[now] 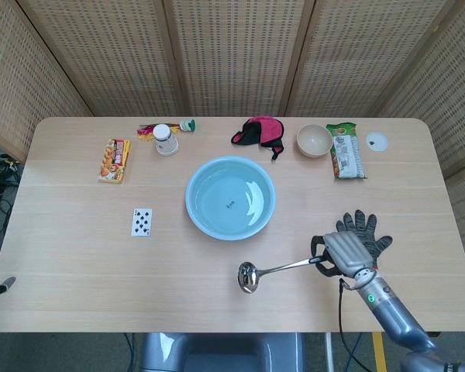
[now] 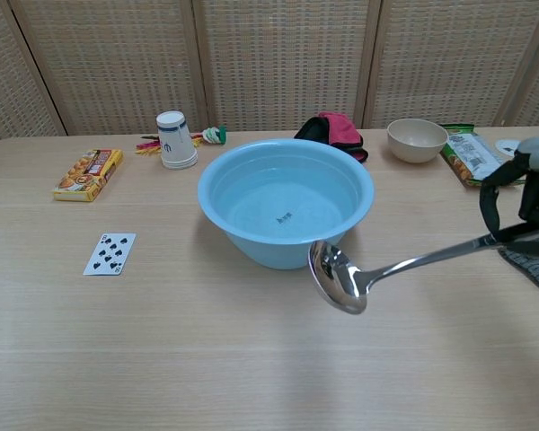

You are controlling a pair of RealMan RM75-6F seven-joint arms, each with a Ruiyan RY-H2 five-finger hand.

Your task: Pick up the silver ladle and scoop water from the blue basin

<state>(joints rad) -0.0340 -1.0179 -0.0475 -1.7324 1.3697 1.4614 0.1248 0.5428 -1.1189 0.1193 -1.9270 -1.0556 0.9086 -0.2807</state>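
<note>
My right hand (image 1: 342,253) (image 2: 524,199) grips the handle end of the silver ladle (image 1: 271,272) (image 2: 377,268) and holds it in the air, bowl end pointing left. The ladle's bowl (image 2: 334,277) hangs just in front of the blue basin (image 1: 230,197) (image 2: 285,200), lower than its rim. The basin stands mid-table with clear water in it. My left hand just shows at the left edge of the head view.
A grey glove (image 1: 363,230) lies under my right hand. Along the far edge are a paper cup (image 1: 165,139), a pink and black cloth (image 1: 260,130), a beige bowl (image 1: 315,140) and a snack packet (image 1: 346,150). A playing card (image 1: 142,222) and a yellow box (image 1: 114,160) lie at left.
</note>
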